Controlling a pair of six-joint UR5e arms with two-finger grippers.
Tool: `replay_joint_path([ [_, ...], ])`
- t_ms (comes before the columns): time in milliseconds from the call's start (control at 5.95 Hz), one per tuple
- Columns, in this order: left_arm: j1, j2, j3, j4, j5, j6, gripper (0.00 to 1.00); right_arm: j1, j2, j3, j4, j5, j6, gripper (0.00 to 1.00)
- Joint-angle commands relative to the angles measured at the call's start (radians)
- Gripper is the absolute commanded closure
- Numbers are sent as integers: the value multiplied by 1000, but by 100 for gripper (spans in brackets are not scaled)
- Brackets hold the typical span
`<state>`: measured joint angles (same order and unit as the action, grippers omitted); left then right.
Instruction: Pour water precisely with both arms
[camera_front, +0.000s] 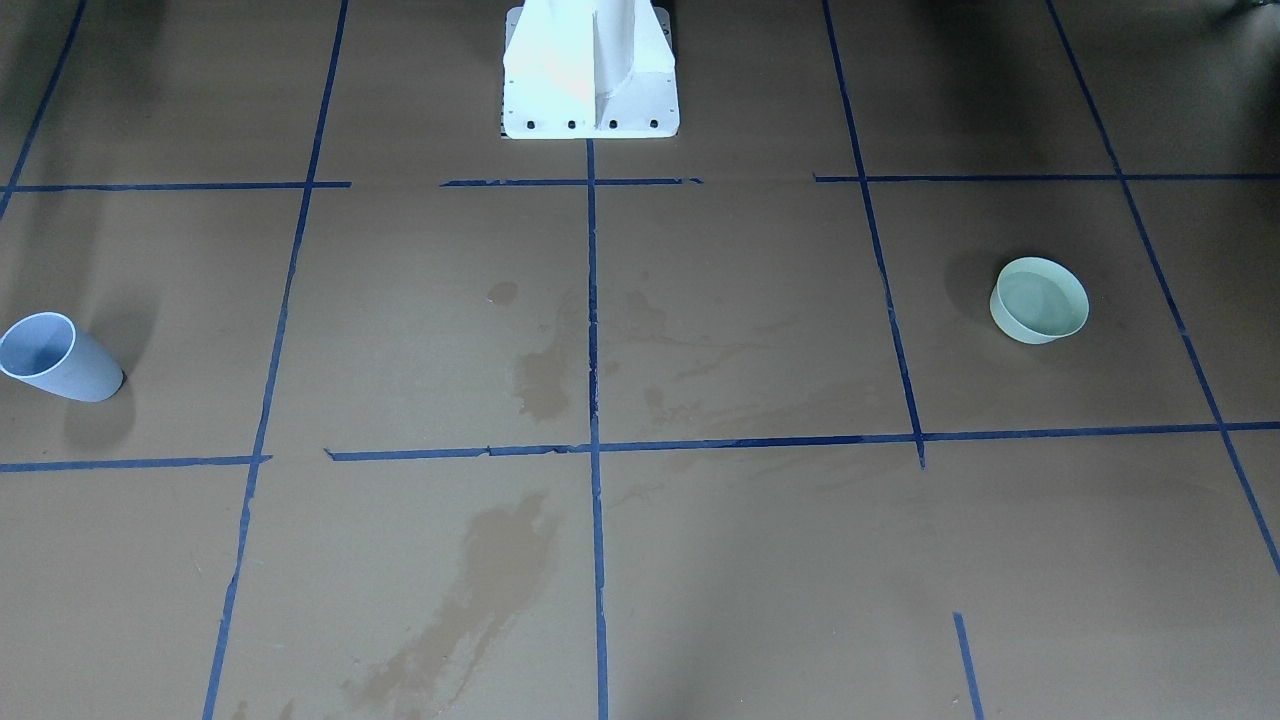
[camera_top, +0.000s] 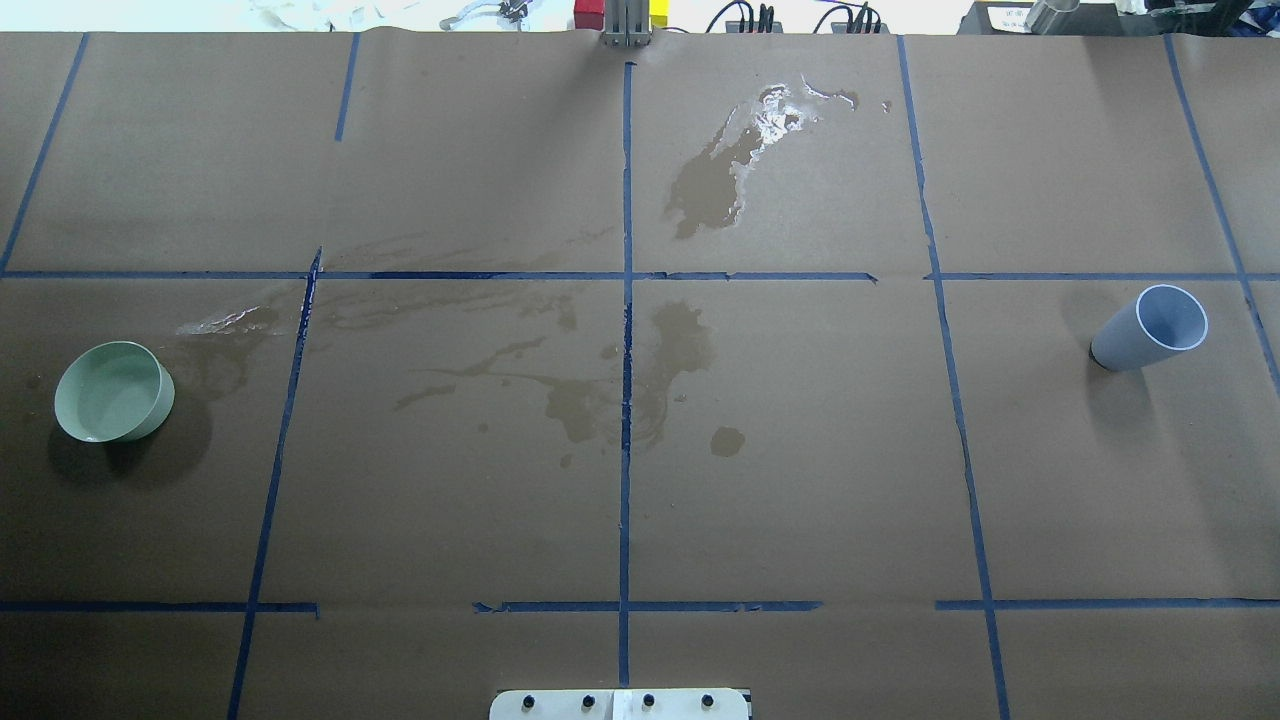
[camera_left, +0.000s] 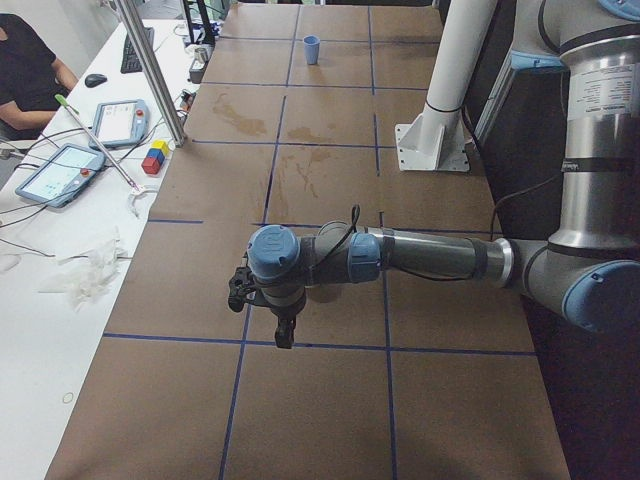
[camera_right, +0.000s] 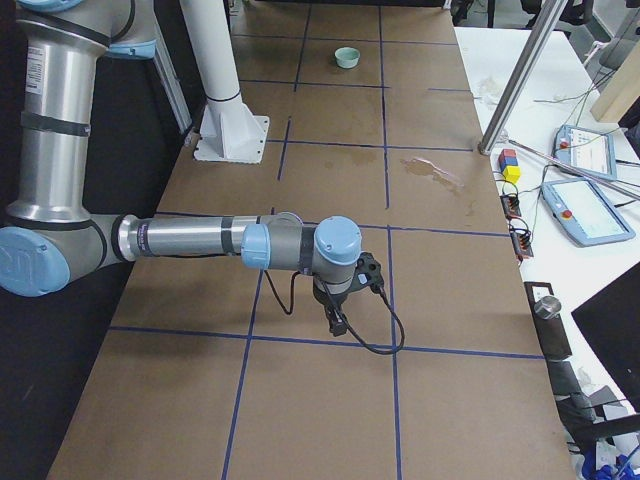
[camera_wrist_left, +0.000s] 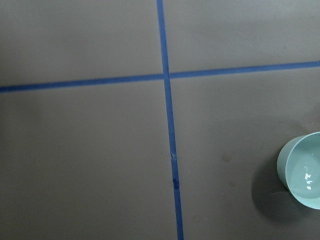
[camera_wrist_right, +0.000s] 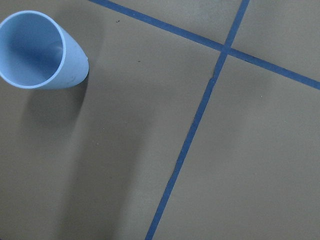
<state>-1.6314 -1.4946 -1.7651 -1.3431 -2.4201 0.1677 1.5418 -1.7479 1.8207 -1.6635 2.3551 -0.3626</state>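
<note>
Left gripper (camera_left: 284, 332) hangs fingers-down from the left arm (camera_left: 430, 258), above the brown-papered table (camera_top: 800, 480). It shows only from the table's end, so the jaw gap cannot be told. Right gripper (camera_right: 336, 320) likewise points down from the right arm (camera_right: 190, 240), with a black cable looping beside it; again I cannot tell how wide it stands. White pedestal (camera_front: 590, 70) sits at the robot's edge of the table. Mid-table, on the robot's left: green bowl (camera_top: 110, 392), upright, with water (camera_wrist_left: 306, 180) glinting inside; it lies at the right edge of the left wrist view. Mid-table, on the robot's right: blue cup (camera_top: 1150, 328), standing on its base, contents unclear. Dark wet stains (camera_top: 600, 400) spread along the centre blue tape line (camera_top: 626, 450), well apart from both vessels. Farther out, a shiny puddle (camera_top: 775, 110) lies near the far edge.
</note>
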Motion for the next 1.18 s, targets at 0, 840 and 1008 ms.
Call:
replay_joint_path([
  [0,4,2,-33,13,27,4,0,1,-1,-1,2,0,1,0],
  [840,19,-3,-32,4,69,-2,0,-9,-2,-3,7,-2,97,0],
  [1008,19,45,-39,-1,79,7,0,-9,-2,6,7,-20,105,0],
])
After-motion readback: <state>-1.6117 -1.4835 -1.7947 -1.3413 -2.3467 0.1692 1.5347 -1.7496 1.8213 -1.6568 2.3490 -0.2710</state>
